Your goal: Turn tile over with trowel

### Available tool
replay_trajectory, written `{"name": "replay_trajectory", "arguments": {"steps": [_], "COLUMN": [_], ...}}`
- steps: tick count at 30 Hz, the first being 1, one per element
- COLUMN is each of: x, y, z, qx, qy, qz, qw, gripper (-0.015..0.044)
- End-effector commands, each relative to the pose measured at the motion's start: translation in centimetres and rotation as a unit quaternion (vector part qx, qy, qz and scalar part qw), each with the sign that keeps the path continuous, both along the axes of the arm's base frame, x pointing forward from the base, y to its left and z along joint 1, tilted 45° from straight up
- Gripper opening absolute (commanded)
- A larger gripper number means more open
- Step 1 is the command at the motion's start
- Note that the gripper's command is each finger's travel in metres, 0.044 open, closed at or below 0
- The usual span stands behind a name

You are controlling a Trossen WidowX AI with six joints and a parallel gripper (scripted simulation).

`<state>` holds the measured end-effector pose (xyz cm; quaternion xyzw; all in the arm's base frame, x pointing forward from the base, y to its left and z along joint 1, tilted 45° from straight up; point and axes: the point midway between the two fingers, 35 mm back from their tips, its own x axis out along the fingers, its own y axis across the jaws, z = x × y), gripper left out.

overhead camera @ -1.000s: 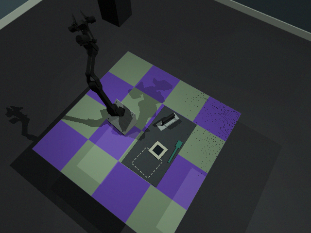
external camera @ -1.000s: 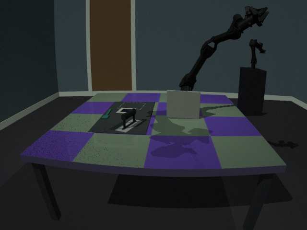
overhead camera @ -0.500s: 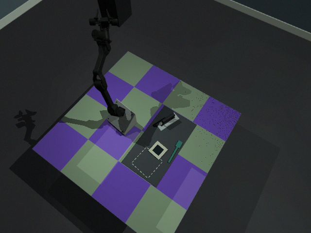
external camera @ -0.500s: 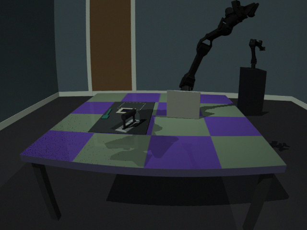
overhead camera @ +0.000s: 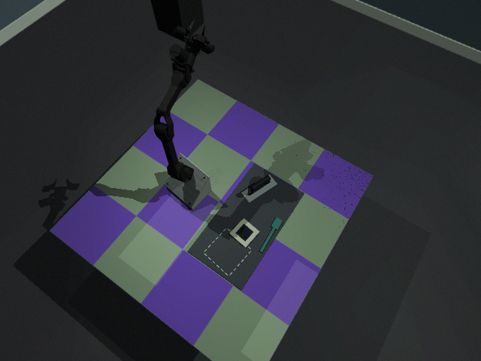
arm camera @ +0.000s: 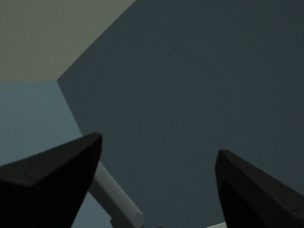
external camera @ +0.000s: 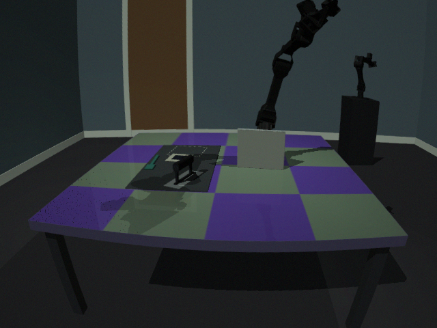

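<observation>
End effector: the black two-finger gripper [overhead camera: 197, 28] [external camera: 331, 7] [arm camera: 160, 150] is spread fairly wide, nothing between the fingers. It's high up and outside the desk [overhead camera: 217, 318] [external camera: 254, 219] edge, and the wrist view shows no work items.
Trowel: I'd take it as the pale flat plate with a raised black cylindrical handle [overhead camera: 259, 185] [external camera: 183, 162], standing on the dark grey rectangular mat [overhead camera: 237, 281] [external camera: 203, 185]. Your call to confirm.
Teal tool: the long-handled flat teal spatula [overhead camera: 268, 235] [external camera: 152, 162] also lies on the mat, beside the tile. Probably not the one.
Tile: cream square with a dark centre [overhead camera: 234, 232] [external camera: 169, 157], flat on the mat, overlapping one side of the dashed outline [overhead camera: 216, 265] [external camera: 192, 145], mostly outside it. Dark centre looks like the mark, so face up.
Key relation: in the top view the trowel lies down and right of the end effector, well apart. Its handle runs lower left to upper right, roughly across your approach.
Next: come back over the mat, square the fingers across that handle, then descend.
Risk: skewed fingers could knock the trowel.
Progress: flip not done.
</observation>
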<state>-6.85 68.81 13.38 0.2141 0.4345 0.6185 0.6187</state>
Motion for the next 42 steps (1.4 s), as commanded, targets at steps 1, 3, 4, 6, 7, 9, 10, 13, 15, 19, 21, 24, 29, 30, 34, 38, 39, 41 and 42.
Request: {"name": "replay_trajectory", "arguments": {"steps": [1, 3, 4, 6, 7, 9, 10, 13, 15, 19, 21, 24, 29, 30, 34, 38, 39, 41, 42], "x": [3.1, 4.8, 5.6, 7.3, 8.1, 9.7, 10.5, 12.9, 14.6, 17.9, 19.5, 21.9, 25.6, 26.3, 29.0, 31.5, 32.1, 33.2, 33.8], "y": [-0.2, -0.3, -0.5, -0.8, -1.1, -1.5, -1.8, -2.6, -3.2, -4.6, -5.4, -6.8, -9.3, -9.9, -12.2, -14.7, -15.4, -16.8, -17.5], "z": [-2.1, -3.2, -3.9, -5.1, -5.8, -7.0, -7.6, -9.3, -10.3, -12.3, -13.2, -14.6, -16.8, -17.2, -18.8, -20.3, -20.7, -21.4, -21.8], "qx": [-0.035, -0.054, -0.064, -0.084, -0.093, -0.112, -0.122, -0.148, -0.164, -0.193, -0.207, -0.226, -0.254, -0.259, -0.277, -0.293, -0.297, -0.303, -0.306], "qy": [0.02, 0.031, 0.037, 0.048, 0.054, 0.065, 0.071, 0.089, 0.103, 0.13, 0.144, 0.163, 0.194, 0.2, 0.222, 0.243, 0.248, 0.257, 0.262], "qz": [-0.042, -0.061, -0.071, -0.09, -0.099, -0.119, -0.129, -0.161, -0.186, -0.238, -0.264, -0.303, -0.368, -0.381, -0.432, -0.482, -0.494, -0.518, -0.53], "qw": [0.998, 0.996, 0.995, 0.991, 0.989, 0.984, 0.982, 0.972, 0.963, 0.943, 0.931, 0.911, 0.873, 0.865, 0.829, 0.789, 0.779, 0.757, 0.746], "gripper": [0.027, 0.027, 0.027, 0.027, 0.027, 0.027, 0.027, 0.027, 0.027, 0.027, 0.027, 0.027, 0.027, 0.027, 0.027, 0.027, 0.027, 0.027, 0.027]}}
